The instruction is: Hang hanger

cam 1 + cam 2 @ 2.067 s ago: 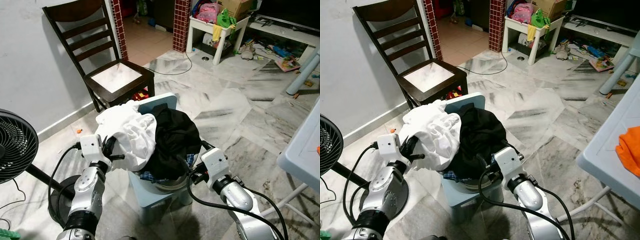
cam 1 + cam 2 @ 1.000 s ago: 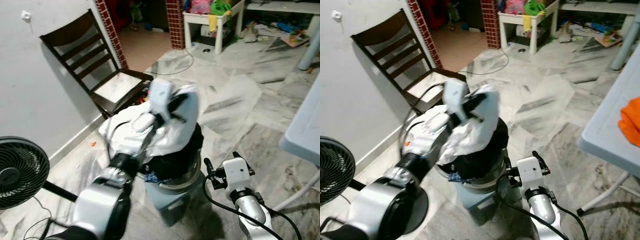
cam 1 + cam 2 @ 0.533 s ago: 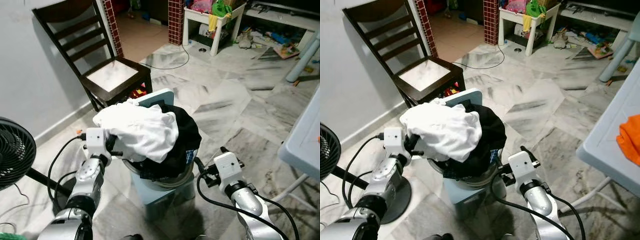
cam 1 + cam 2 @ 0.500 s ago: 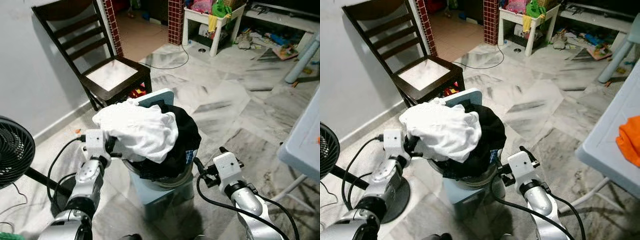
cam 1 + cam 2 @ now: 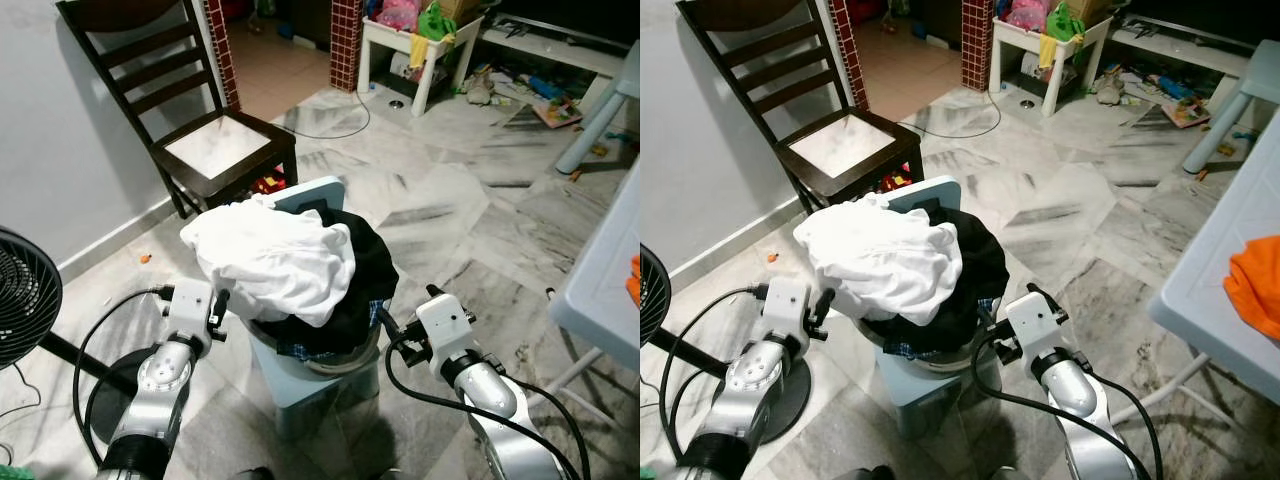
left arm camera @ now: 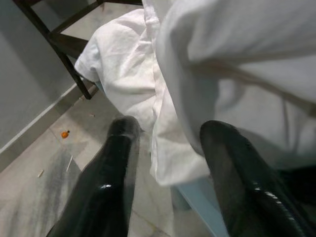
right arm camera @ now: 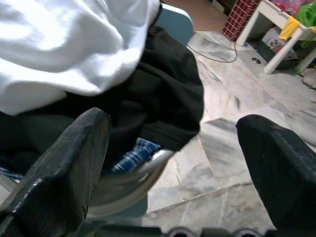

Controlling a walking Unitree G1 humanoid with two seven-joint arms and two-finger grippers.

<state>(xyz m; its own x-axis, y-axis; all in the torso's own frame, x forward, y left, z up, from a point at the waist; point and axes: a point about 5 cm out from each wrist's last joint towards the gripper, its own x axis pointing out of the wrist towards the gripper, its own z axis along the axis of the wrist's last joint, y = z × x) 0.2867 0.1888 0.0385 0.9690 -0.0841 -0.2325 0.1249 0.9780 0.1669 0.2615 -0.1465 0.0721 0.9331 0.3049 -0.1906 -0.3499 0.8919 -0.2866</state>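
Note:
A heap of laundry fills a metal basin (image 5: 340, 362) that rests on a light blue stool (image 5: 318, 194). A white garment (image 5: 268, 262) lies on top of a black garment (image 5: 366, 268), and a plaid cloth (image 5: 300, 350) peeks out below. My left gripper (image 5: 218, 305) is low at the heap's left side and open; in the left wrist view a hanging edge of the white garment (image 6: 173, 148) lies between its fingers (image 6: 106, 182). On the heap's right side, by the basin rim, my right gripper (image 5: 390, 325) is open wide. No hanger can be made out.
A dark wooden chair (image 5: 200, 110) stands behind the stool against the wall. A black fan (image 5: 20, 300) is at the left. A white table edge (image 5: 610, 290) with an orange cloth (image 5: 1255, 285) is at the right. A small cluttered white table (image 5: 430, 50) stands far back.
Earlier my left arm was raised over the heap with the white garment. Now it is down beside the heap, and the white garment lies spread over the black one. The camera has shifted.

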